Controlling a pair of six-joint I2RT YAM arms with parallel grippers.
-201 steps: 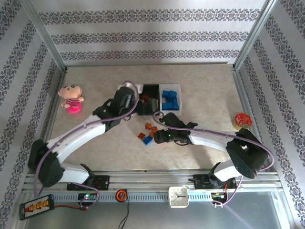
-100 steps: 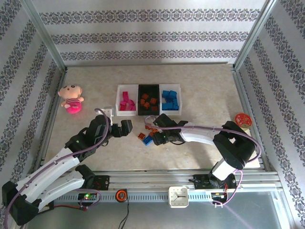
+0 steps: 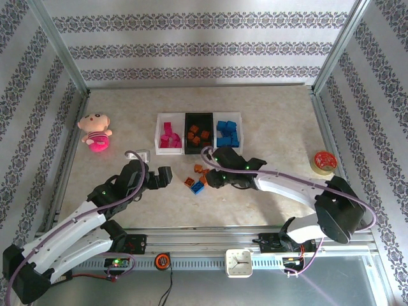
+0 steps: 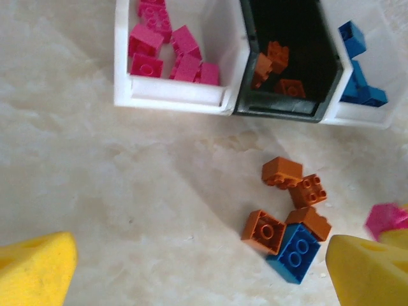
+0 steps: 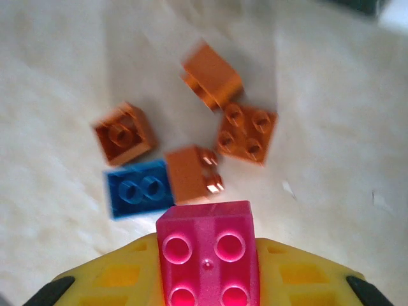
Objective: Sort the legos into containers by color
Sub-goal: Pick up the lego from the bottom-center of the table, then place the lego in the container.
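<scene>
magenta studded brick (image 5: 207, 252) is clamped by right gripper (image 3: 213, 180), studs resolved at right wrist | left gripper (image 4: 204, 271) is spread wide, empty | glossy orange legos (image 4: 280, 172) are scattered near black bin (image 4: 290, 108)

Magenta, orange, blue legos (image 5: 207, 255)

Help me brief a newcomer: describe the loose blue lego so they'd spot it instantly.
Find the black bin in the middle of the row. Just nearer the arms lie loose orange legos. The blue lego is the only blue brick among them.
</scene>
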